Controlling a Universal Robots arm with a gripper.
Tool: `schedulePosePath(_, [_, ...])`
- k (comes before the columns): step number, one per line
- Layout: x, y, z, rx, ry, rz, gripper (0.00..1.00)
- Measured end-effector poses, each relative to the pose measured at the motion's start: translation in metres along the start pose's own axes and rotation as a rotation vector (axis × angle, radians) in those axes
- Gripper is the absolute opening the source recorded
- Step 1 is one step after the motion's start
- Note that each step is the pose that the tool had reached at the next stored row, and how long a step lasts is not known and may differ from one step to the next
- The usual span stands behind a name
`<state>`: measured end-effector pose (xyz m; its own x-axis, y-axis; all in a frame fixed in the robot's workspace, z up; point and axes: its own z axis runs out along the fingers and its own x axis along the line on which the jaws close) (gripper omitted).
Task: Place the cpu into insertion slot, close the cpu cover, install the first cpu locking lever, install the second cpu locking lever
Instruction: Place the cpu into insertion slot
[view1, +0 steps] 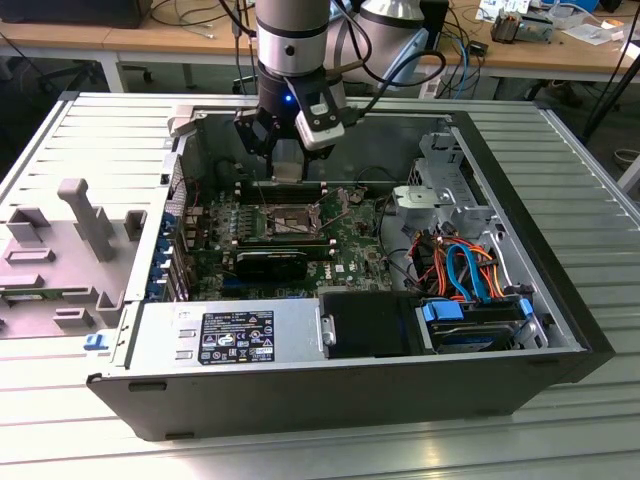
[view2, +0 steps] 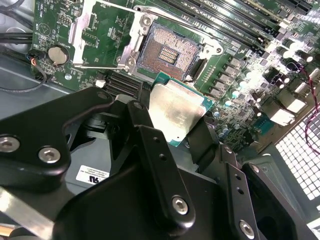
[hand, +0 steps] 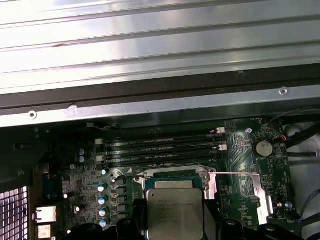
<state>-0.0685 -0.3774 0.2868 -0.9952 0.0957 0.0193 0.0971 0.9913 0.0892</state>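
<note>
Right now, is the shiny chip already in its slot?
No: the gripper holds the cpu, and the insertion slot's pins lie bare.

Glare whitens the ribbed table (hand: 150, 50), while the case (view1: 330, 395) interior lies dim.

Cpu (view2: 177, 102) top: silver-grey metal, a dull brushed sheen, green at the edge. The tool (view2: 173, 116) gripping it is smooth matt black, dotted with shiny steel screws (view2: 180, 205). The slot (view2: 170, 52) shows a dark, grainy pin field inside a bright metal rim. Around the slot, the board (view2: 100, 20) is glossy green. Farther out from the slot, the counter (view1: 580, 160) is ribbed bare metal, glaring bright.
</note>
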Motion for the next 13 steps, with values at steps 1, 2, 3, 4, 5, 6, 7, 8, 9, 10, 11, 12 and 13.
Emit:
schedulePosePath(1, [0.0,0.0,0.0,-0.0001,-0.0002,0.002,0.55])
schedulePosePath(2, [0.0,0.0,0.0,-0.0001,-0.0003,0.004,0.55])
schedulePosePath(3, [0.0,0.0,0.0001,-0.0002,-0.0005,0.006,0.55])
schedulePosePath(4, [0.0,0.0,0.0001,-0.0002,-0.0007,0.008,0.55])
schedulePosePath(5, [0.0,0.0,0.0001,-0.0002,-0.0009,0.01,0.55])
schedulePosePath(6, [0.0,0.0,0.0001,-0.0003,-0.0011,0.012,0.55])
schedulePosePath(7, [0.0,0.0,0.0001,-0.0003,-0.0013,0.014,0.55])
schedulePosePath(8, [0.0,0.0,0.0001,-0.0004,-0.0015,0.017,0.55])
schedulePosePath(9, [0.0,0.0,0.0001,-0.0004,-0.0017,0.019,0.55])
schedulePosePath(10, [0.0,0.0,0.0002,-0.0004,-0.0019,0.021,0.55])
schedulePosePath(11, [0.0,0.0,0.0002,-0.0004,-0.0021,0.023,0.55])
schedulePosePath(12, [0.0,0.0,0.0002,-0.0005,-0.0022,0.025,0.55])
schedulePosePath(13, [0.0,0.0,0.0002,-0.0005,-0.0024,0.027,0.55])
